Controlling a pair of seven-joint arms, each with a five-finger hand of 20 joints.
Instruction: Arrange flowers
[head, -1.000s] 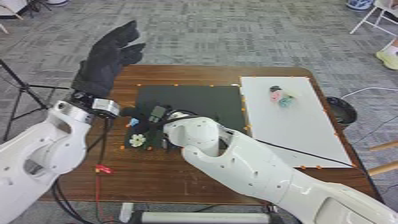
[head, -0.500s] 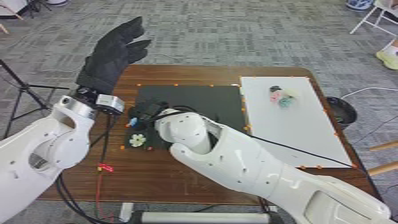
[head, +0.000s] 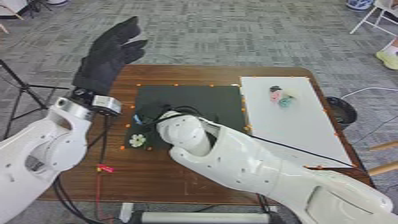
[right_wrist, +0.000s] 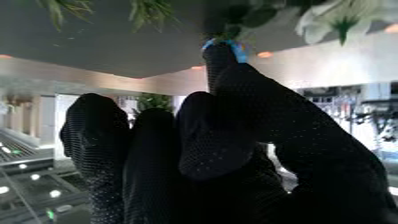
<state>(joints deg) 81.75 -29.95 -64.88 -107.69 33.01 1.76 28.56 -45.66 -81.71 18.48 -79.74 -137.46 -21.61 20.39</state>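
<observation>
While right arm (head: 244, 162) overhangs black mat (head: 213, 97), left robot hand (head: 102, 62) extends straight.

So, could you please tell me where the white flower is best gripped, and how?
I'd pinch the white flower by its narrow green base, coming in from the near side over bare table, since the petals below spread wide and face down.

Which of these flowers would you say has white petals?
The white flower at the near-left corner of the black mat; the pink one and teal one lie on the white board.
</observation>
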